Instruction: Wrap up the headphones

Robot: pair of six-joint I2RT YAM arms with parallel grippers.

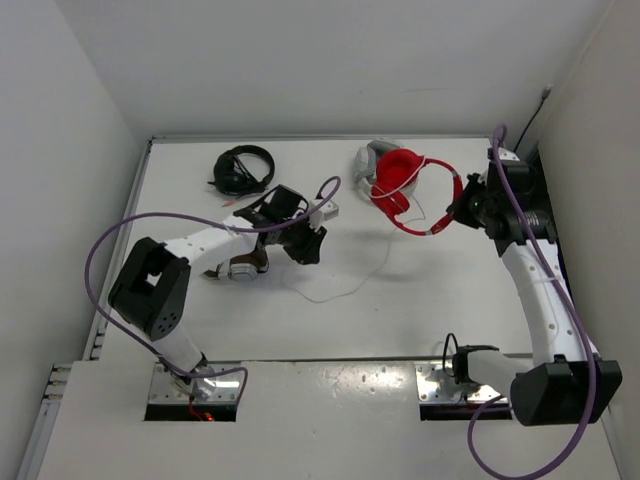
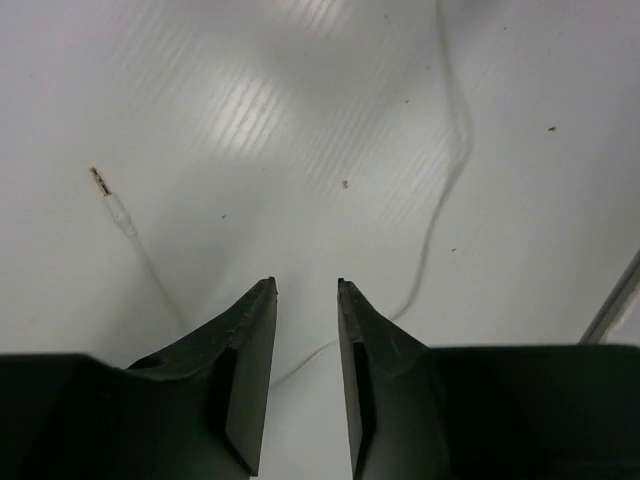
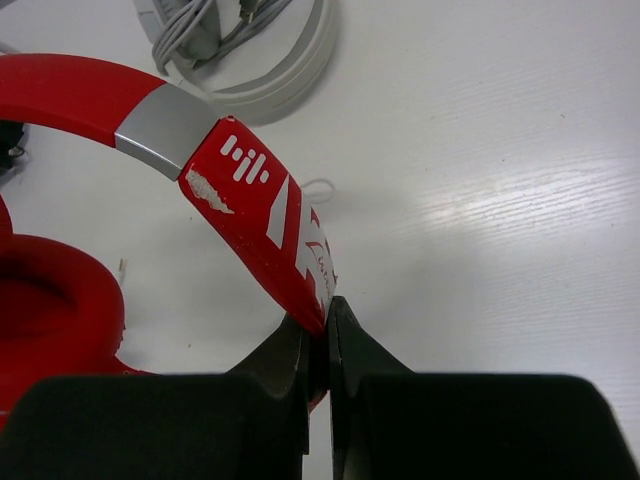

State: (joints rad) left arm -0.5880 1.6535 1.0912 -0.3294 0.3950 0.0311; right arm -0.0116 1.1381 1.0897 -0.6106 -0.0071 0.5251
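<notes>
Tagger: Right gripper first. Its fingers are pressed tight on the red headband of the headphones, just past the silver slider. The headphones are held up over the right half of the table, earcups toward the back.

Checker: Left gripper?

Tagger: Left gripper is spread, holding nothing, low over the table. The thin white cable curves past it and the plug lies loose nearby.

Checker: Risks?

Tagger: The pinch looks to be only on the band's edge, and the plastic is glossy. My guess is it twists or slips out under any pull. The cable is thin and flat on the surface, so the fingers could close on the table and miss. Dragging it could snag the grey-white headset just behind the red one. The black headphones are well apart, back left.

Checker: Surface, room?

Tagger: White table with a few specks and soft glare. Plain white walls on three sides.
</notes>
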